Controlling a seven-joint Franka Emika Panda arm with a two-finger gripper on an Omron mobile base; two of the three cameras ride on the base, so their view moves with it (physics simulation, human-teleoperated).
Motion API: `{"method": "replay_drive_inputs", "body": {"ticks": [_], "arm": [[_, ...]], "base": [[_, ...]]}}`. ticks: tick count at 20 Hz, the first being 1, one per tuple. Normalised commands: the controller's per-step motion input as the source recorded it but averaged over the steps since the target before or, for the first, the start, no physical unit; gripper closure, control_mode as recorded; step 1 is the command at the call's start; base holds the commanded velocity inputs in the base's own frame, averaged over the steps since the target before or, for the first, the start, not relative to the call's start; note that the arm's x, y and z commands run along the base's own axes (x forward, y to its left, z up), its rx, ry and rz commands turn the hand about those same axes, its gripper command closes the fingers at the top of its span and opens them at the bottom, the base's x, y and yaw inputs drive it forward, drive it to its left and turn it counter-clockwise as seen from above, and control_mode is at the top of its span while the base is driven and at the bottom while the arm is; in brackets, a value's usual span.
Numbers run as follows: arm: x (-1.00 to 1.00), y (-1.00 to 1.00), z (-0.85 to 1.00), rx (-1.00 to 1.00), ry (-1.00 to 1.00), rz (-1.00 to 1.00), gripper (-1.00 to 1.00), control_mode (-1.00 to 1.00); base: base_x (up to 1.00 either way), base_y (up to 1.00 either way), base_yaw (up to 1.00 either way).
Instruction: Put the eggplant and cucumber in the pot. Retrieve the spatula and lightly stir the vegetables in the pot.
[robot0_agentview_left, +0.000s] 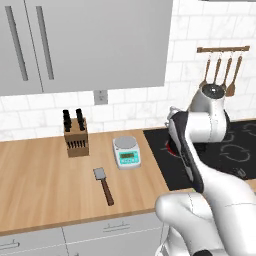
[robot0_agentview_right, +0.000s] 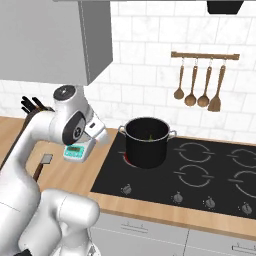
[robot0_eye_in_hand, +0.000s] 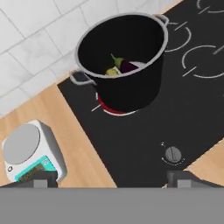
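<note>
Two vegetables lie in the pot (robot0_eye_in_hand: 122, 65) on the cooktop (robot0_eye_in_hand: 148, 131): a purple eggplant (robot0_eye_in_hand: 127, 65) touching the cucumber (robot0_eye_in_hand: 112, 71). Above the cooktop's front edge, the gripper (robot0_eye_in_hand: 111, 180) hangs empty, jaws wide. On the counter (robot0_agentview_left: 45, 180), the spatula (robot0_agentview_left: 103, 185) lies beside the scale (robot0_agentview_left: 126, 152), partly hidden by the arm in the right base view

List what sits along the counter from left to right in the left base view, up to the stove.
knife block → spatula → kitchen scale → black cooktop
</note>
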Motion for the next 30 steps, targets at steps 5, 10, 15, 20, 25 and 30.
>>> {"method": "replay_drive_inputs", "body": {"ticks": [5,10,15,20,25,30], "arm": [[-0.78,1.00,-0.04,-0.13,-0.08,0.00,-1.00,-1.00],[-0.07,1.00,0.00,-0.09,-0.14,0.00,-1.00,-1.00],[0.00,0.96,0.00,-0.07,-0.18,0.00,-1.00,-1.00],[-0.30,0.85,-0.27,-0.12,-0.02,0.00,-1.00,-1.00],[-0.26,0.77,-0.48,-0.12,0.04,0.00,-1.00,-1.00],[-0.15,0.65,-0.46,-0.08,0.05,0.00,-1.00,-1.00]], "base": [[0.00,0.00,0.00],[0.00,0.00,0.00],[0.00,0.00,0.00],[0.00,0.00,0.00],[0.00,0.00,0.00],[0.00,0.00,0.00]]}}
